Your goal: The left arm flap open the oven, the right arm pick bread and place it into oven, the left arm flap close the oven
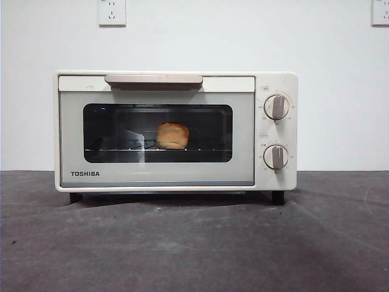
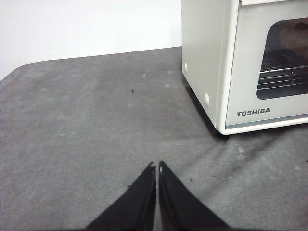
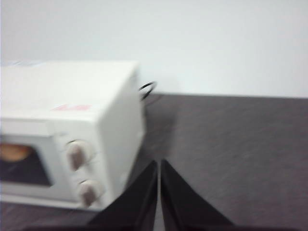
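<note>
The left gripper (image 2: 157, 166) is hanging over bare table off the oven's left front corner, its 2 black jaws pressed together tip to tip and gripping nothing. The right gripper (image 3: 159, 163) is doing the same on the other side, near the oven's knob end, jaws closed with only a hairline seam between them and nothing in them. Its picture is blurring a little. Neither gripper is touching the oven, and neither is showing in the front view.

The oven (image 1: 176, 131) is standing square on the dark grey table (image 1: 194, 249), its door shut flush against the body with the beige bar handle (image 1: 154, 79) running across the top edge. Through the dark glass window the bread (image 1: 173, 135) is sitting on the wire rack (image 1: 121, 149), roughly in the middle of the cavity, looking golden and lumpy. In the right wrist view a slice of its orange crust is peeking through the window's corner. In the left wrist view part of the bread, the rack and the Toshiba lettering are showing.

The 2 round knobs (image 1: 276, 107) are stacked one above the other on the right panel, both with pointers standing roughly upright. Behind the oven a white wall is carrying 2 sockets (image 1: 112, 12), one above the oven's left half and one at the far right corner. A dark cable (image 3: 148, 89) is looping out behind the oven's back edge.
</note>
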Tool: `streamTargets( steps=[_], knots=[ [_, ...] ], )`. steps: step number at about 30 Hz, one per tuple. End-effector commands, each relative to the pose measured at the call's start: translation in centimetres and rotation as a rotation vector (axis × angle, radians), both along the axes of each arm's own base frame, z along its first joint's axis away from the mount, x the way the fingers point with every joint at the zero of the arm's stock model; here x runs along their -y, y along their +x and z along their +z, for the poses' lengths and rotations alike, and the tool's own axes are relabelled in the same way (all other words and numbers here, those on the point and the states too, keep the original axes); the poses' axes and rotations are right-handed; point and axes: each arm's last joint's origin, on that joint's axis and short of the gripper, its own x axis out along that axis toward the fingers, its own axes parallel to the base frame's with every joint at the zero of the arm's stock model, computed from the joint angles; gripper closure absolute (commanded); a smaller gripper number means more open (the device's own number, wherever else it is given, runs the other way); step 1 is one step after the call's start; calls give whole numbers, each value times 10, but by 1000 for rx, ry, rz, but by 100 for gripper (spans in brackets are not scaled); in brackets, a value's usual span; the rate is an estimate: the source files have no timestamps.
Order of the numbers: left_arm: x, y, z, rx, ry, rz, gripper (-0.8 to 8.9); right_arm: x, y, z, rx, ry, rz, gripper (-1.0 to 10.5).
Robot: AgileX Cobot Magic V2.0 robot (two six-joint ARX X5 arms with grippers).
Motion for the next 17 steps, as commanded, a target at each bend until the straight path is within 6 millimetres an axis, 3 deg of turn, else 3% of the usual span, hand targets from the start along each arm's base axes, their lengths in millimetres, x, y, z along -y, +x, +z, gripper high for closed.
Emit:
streamTargets(
  steps=[1, 10, 17],
  knots=[
    [0, 1, -6, -21, -6, 4, 797, 5, -4, -15, 64, -5, -43, 941],
    [0, 1, -6, -21, -6, 4, 797, 9, -13, -72, 169, 3, -102, 941],
    [0, 1, -6, -21, -6, 4, 797, 9, -15, -101, 164, 4, -105, 941]
  ],
)
